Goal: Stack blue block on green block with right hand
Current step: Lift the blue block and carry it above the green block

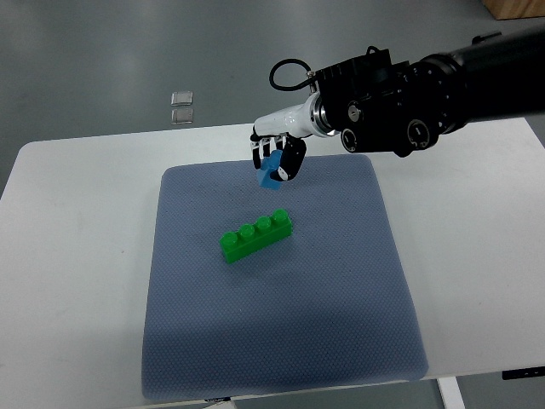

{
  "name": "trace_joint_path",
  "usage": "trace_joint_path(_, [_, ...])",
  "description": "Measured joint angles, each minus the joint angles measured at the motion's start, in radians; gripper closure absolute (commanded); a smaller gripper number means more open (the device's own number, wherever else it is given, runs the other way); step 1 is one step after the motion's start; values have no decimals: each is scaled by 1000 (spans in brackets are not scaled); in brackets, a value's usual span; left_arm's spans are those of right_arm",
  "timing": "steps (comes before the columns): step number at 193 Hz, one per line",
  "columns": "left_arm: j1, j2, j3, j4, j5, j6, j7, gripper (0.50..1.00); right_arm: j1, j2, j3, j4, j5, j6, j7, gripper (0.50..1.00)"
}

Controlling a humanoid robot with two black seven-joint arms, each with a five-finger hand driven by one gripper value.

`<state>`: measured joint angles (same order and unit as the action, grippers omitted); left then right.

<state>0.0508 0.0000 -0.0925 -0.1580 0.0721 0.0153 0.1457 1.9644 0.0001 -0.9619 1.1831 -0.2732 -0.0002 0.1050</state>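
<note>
Black tubular arm [494, 68] from the right, ending in bulky black wrist block [383, 98] with round silver screws and bolt heads. Black cable loop [289, 72] on top. Glossy white hand [277, 153], black finger segments.

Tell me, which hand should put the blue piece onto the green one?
The right hand: it already grips the blue block just above and behind the green block. No left arm is visible.

Right hand [274, 158] grips blue block [272, 173] above the mat [281, 324]. Green block [255, 235] lies on mat, below-left of it, apart.
</note>
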Motion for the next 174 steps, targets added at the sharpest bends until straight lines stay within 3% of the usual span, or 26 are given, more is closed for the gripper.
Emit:
trace_joint_path(85, [0,0,0,0,0,0,0,500,-16,0,61,63,2,-42,74,893])
trace_joint_path(174, [0,0,0,0,0,0,0,500,-67,0,65,52,-23,-78,85,891])
